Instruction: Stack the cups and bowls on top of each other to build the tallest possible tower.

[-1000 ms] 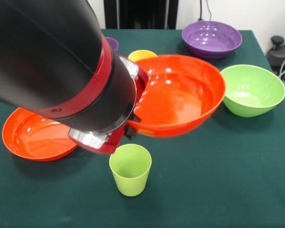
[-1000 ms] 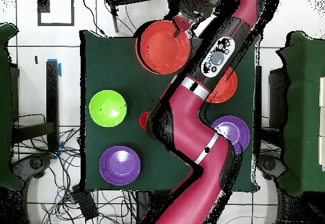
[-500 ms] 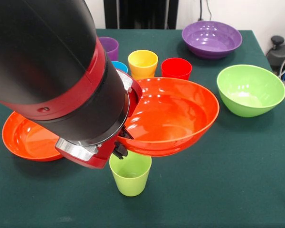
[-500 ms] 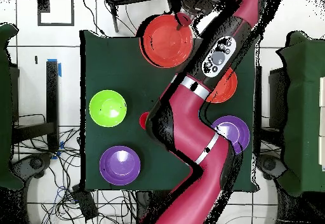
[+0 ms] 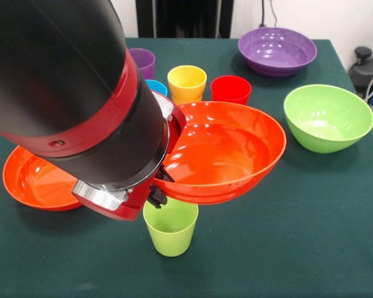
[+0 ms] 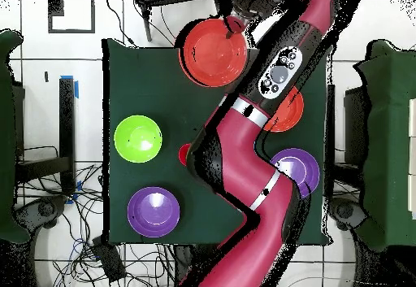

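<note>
The big red and black arm point(image 5: 68, 93) fills the left side above the green bench point(image 5: 286, 236). Its jaws grip the left rim of the wide orange bowl point(image 5: 227, 149), which sits tilted over the light green cup point(image 5: 170, 227) near the front edge. A second orange bowl point(image 5: 34, 180) lies behind the arm. The light green bowl point(image 5: 328, 118) and a purple bowl point(image 5: 276, 49) stand to the right; the purple cup point(image 5: 143, 61), blue cup point(image 5: 156, 87), yellow cup point(image 5: 187, 82) and red cup point(image 5: 230, 89) cluster behind.

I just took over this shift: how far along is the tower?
Barely begun. In hand: the gripper holds an orange bowl by its rim, tilted above the light green cup; I cannot tell whether it rests there yet. Left: the second orange bowl, light green bowl, purple bowl, and the purple, blue, yellow and red cups stand loose.
</note>
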### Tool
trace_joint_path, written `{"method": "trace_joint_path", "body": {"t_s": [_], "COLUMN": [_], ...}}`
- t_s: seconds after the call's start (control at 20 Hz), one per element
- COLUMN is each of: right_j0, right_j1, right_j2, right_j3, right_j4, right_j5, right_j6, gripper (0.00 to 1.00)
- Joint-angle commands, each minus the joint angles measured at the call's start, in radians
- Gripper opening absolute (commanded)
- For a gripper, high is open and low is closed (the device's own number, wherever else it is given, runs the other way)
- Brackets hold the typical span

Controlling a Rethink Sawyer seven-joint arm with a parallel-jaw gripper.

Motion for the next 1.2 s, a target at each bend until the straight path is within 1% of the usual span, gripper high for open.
{"method": "trace_joint_path", "body": {"t_s": [0.05,0.1,0.25,0.55,0.8,1.0,1.2], "right_j0": [0.006,0.008,0.013,0.023,0.031,0.034,0.032], "right_j1": [-0.030,-0.032,-0.045,-0.057,-0.066,-0.070,-0.074], "right_j2": [-0.098,-0.108,-0.169,-0.226,-0.265,-0.277,-0.292], "right_j3": [-0.152,-0.146,-0.126,-0.107,-0.094,-0.091,-0.086], "right_j4": [-0.097,-0.107,-0.108,-0.108,-0.109,-0.109,-0.109], "right_j5": [-0.016,-0.005,0.017,-0.009,-0.017,-0.027,-0.012], "right_j6": [-0.012,-0.016,-0.022,-0.016,-0.031,-0.052,-0.057], "gripper": [0.00,0.00,0.00,0.00,0.00,0.00,0.00]}}
